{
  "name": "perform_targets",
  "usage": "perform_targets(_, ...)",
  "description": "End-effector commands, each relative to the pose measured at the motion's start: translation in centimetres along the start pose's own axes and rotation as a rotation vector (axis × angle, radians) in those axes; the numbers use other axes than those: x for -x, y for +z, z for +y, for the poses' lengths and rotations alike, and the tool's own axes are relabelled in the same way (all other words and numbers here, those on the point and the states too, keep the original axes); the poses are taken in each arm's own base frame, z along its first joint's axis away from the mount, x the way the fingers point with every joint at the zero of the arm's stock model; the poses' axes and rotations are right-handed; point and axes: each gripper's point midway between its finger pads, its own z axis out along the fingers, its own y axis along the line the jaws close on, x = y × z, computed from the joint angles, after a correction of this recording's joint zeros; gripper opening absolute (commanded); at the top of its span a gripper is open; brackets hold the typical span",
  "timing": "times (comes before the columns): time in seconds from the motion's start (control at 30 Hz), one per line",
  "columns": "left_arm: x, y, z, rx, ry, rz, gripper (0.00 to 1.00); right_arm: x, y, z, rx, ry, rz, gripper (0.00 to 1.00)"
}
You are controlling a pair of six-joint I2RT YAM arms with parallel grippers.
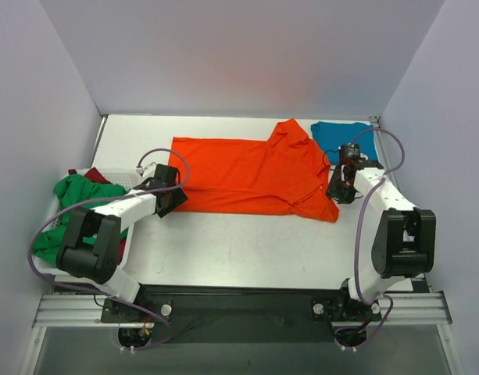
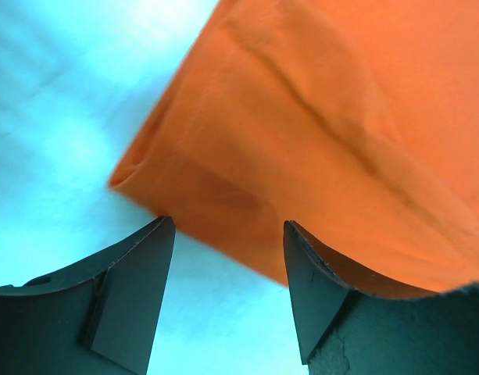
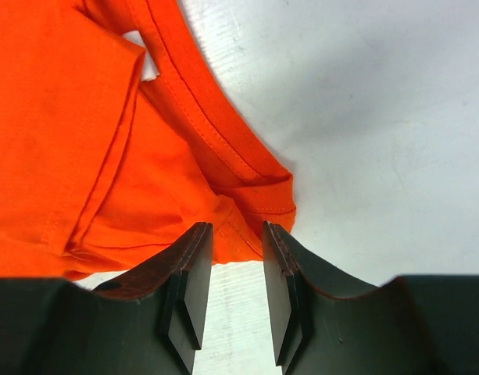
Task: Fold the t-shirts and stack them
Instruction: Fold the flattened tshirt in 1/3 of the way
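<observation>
right gripper [image 3: 237,230], slightly parted, sits at the orange t-shirt [image 3: 75,141] hem corner.

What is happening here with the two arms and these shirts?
The orange-red t-shirt lies spread on the table. The left gripper is open at its near left corner; the right gripper, jaws a little apart and empty, is at its right end. Neither holds cloth. A teal t-shirt lies far right; a green t-shirt sits in the white basket at left.

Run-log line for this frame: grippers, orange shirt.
orange t-shirt: spread on table | left gripper: open, empty, near shirt corner | right gripper: open narrowly, empty, at hemmed corner
</observation>
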Motion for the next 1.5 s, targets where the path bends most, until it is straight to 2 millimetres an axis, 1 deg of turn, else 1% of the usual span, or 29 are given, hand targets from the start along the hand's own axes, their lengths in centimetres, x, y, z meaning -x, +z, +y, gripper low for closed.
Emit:
perform_targets(0.0, 1.6, -1.6, 0.7, 0.004, -0.002, -0.056, 0.69, 0.2, -0.8, 0.1, 0.044, 0.027, -0.014, 0.33)
perform_targets(0.03, 2.0, -1.8, 0.3, -0.012, -0.005, -0.068, 0.68, -0.1, -0.6, 0.0, 0.042, 0.031, -0.013, 0.33)
perform_targets(0.07, 2.1, -1.8, 0.1, -0.023, -0.006, -0.069, 0.69, -0.4, -0.6, 0.4, 0.067, 0.035, -0.002, 0.34)
perform_targets(0.13, 2.8, -2.0, -1.2, -0.073, -0.011, -0.089, 0.69, -1.1, -0.2, 0.7, 0.088, 0.036, 0.013, 0.34)
perform_targets(0.2, 3.2, -2.0, -2.1, -0.101, -0.014, -0.091, 0.69, -1.3, 0.1, 0.6, 0.12, 0.059, 0.023, 0.34)
perform_targets(0.23, 3.5, -1.9, -2.7, -0.126, -0.016, -0.098, 0.69, -1.0, 0.3, 0.5, 0.135, 0.077, 0.011, 0.36)
perform_targets(0.27, 3.6, -1.9, -3.1, -0.139, -0.013, -0.101, 0.69, -1.7, 0.7, 0.3, 0.144, 0.093, 0.025, 0.37)
perform_targets(0.3, 3.7, -1.7, -3.4, -0.15, -0.016, -0.103, 0.69, -1.6, 0.8, 1.0, 0.197, 0.107, 0.019, 0.37)
perform_targets(0.37, 3.8, -1.5, -3.7, -0.152, -0.02, -0.101, 0.69, -1.9, 1.2, 0.7, 0.215, 0.134, 0.02, 0.39)
perform_targets(0.47, 3.7, -0.6, -3.3, -0.129, -0.022, -0.087, 0.68, -2.1, 1.6, 0.9, 0.234, 0.143, 0.034, 0.39)
perform_targets(0.6, 2.9, 0.5, -2.2, -0.092, -0.025, -0.07, 0.68, -2.5, 2.1, 1.3, 0.25, 0.159, 0.044, 0.38)
perform_targets(0.63, 2.8, 0.7, -2.0, -0.084, -0.027, -0.067, 0.68, -2.7, 2.2, 1.5, 0.26, 0.165, 0.054, 0.35)
perform_targets(0.7, 2.3, 1.2, -1.5, -0.072, -0.029, -0.055, 0.68, -2.7, 2.2, 1.7, 0.273, 0.172, 0.049, 0.33)
perform_targets(0.77, 2.0, 1.5, -1.1, -0.06, -0.03, -0.046, 0.67, -3.1, 2.5, 1.8, 0.276, 0.18, 0.061, 0.25)
perform_targets(0.87, 1.6, 1.8, -0.8, -0.048, -0.029, -0.036, 0.67, -3.2, 2.6, 1.7, 0.272, 0.183, 0.065, 0.2)
perform_targets(0.9, 1.4, 1.9, -0.6, -0.044, -0.029, -0.033, 0.67, -3.1, 2.6, 1.6, 0.265, 0.182, 0.06, 0.15)
perform_targets(0.93, 1.4, 1.9, -0.5, -0.04, -0.029, -0.032, 0.66, -3.0, 2.5, 1.5, 0.258, 0.183, 0.054, 0.11)
perform_targets(1.03, 1.4, 1.9, -0.2, -0.025, -0.029, -0.033, 0.66, -2.6, 2.0, 0.8, 0.223, 0.175, 0.043, 0.08)
perform_targets(1.07, 1.5, 1.9, 0.0, -0.013, -0.028, -0.036, 0.66, -1.8, 1.6, 0.8, 0.217, 0.162, 0.026, 0.07)
perform_targets(1.1, 1.4, 1.9, 0.3, 0.001, -0.027, -0.031, 0.67, -1.9, 1.4, 0.2, 0.183, 0.157, 0.033, 0.05)
perform_targets(1.13, 1.5, 1.9, 0.3, 0.005, -0.028, -0.033, 0.67, -1.7, 1.2, 0.1, 0.169, 0.147, 0.026, 0.05)
perform_targets(1.17, 1.5, 1.9, 0.5, 0.012, -0.03, -0.034, 0.67, -1.0, 0.8, 0.0, 0.162, 0.138, 0.009, 0.04)
perform_targets(1.23, 1.5, 2.0, 0.6, 0.014, -0.03, -0.031, 0.67, -0.8, 0.4, -0.5, 0.127, 0.115, 0.002, 0.02)
perform_targets(1.3, 1.4, 2.0, 0.6, 0.016, -0.031, -0.028, 0.66, -0.3, 0.0, -0.5, 0.102, 0.087, -0.006, 0.01)
perform_targets(1.33, 1.4, 2.0, 0.5, 0.015, -0.029, -0.027, 0.66, -0.2, 0.1, -0.9, 0.073, 0.069, -0.01, 0.01)
perform_targets(1.4, 1.3, 2.1, 0.6, 0.017, -0.028, -0.025, 0.66, 0.2, -0.4, -0.6, 0.046, 0.033, -0.018, 0.01)
perform_targets(1.47, 1.2, 2.1, 0.7, 0.017, -0.026, -0.023, 0.66, 0.5, -0.2, -1.1, -0.009, 0.004, -0.025, 0.01)
